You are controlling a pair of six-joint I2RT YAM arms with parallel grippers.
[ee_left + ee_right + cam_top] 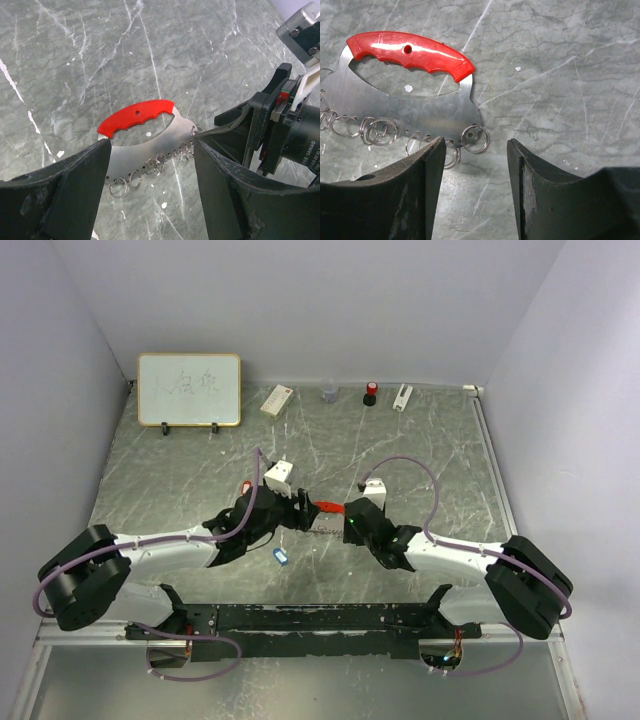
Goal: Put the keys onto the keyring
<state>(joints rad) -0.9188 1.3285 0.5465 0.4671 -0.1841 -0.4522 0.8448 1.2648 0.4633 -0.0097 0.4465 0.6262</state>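
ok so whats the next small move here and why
Probably move the left gripper to the keyring to steady it. That gripper is open but not yet around it. The right gripper is open too and holds nothing, and the blue key lies loose on the table, so no key is in hand yet.

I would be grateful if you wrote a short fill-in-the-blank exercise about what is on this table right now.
1. The handle of the keyring is ____.
2. The key nearest the near edge of the table has a ____ head.
3. In the top view, the whiteboard stands at the table's back ____ corner.
4. The jaws of the right gripper stand ____.

Missing words: red; blue; left; open.
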